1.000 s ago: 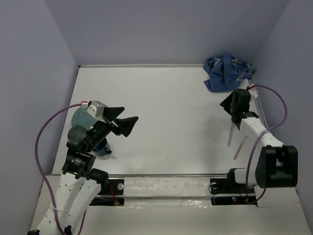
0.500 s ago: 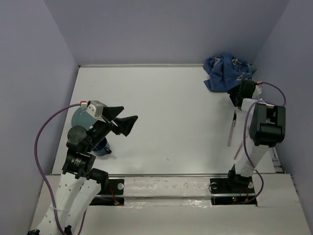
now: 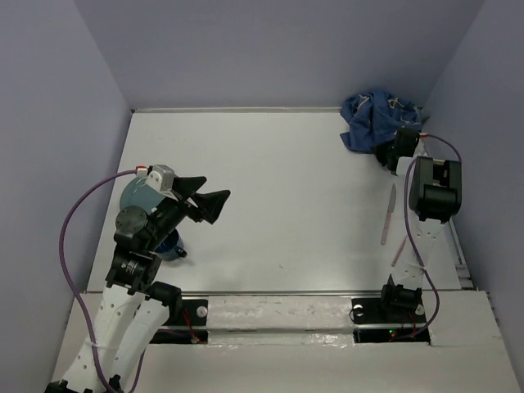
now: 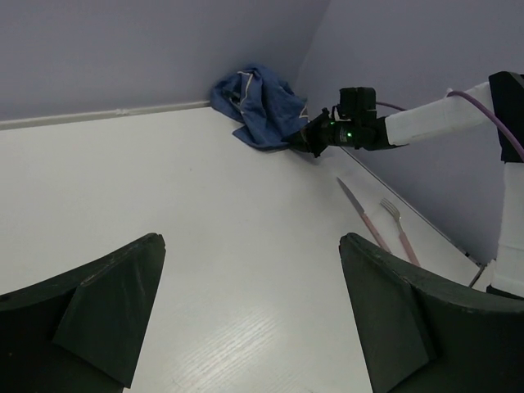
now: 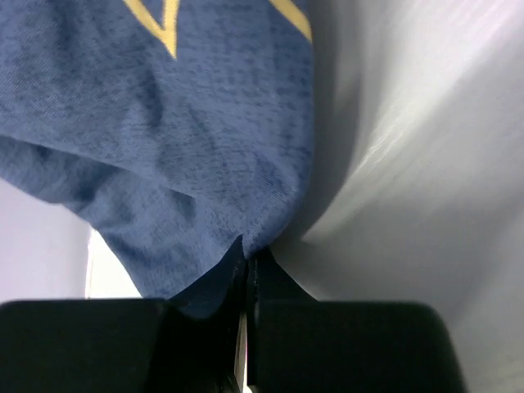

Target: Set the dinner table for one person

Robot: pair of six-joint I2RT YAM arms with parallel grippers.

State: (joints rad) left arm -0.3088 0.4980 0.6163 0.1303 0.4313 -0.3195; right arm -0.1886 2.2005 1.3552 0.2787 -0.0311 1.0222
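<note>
The dinner table (image 3: 286, 188) is a plain white top. A crumpled dark blue cloth (image 3: 372, 123) with yellow lines lies in its back right corner. My right gripper (image 3: 391, 155) is at the cloth's near edge, jaws shut, with a fold of the cloth (image 5: 164, 123) pinched at the tips (image 5: 248, 254). A pink-handled knife (image 3: 388, 213) and fork (image 3: 401, 246) lie side by side along the right edge. My left gripper (image 3: 211, 205) hangs wide open above the left half of the table, nothing between its fingers (image 4: 251, 238).
A teal plate (image 3: 135, 196) and a small blue cup (image 3: 168, 248) sit at the left edge, partly hidden under my left arm. Purple walls close in the table at the back and on both sides.
My right arm has swung back from near the knife to the cloth, and its jaws have closed on the cloth's edge. The left arm has not moved.
</note>
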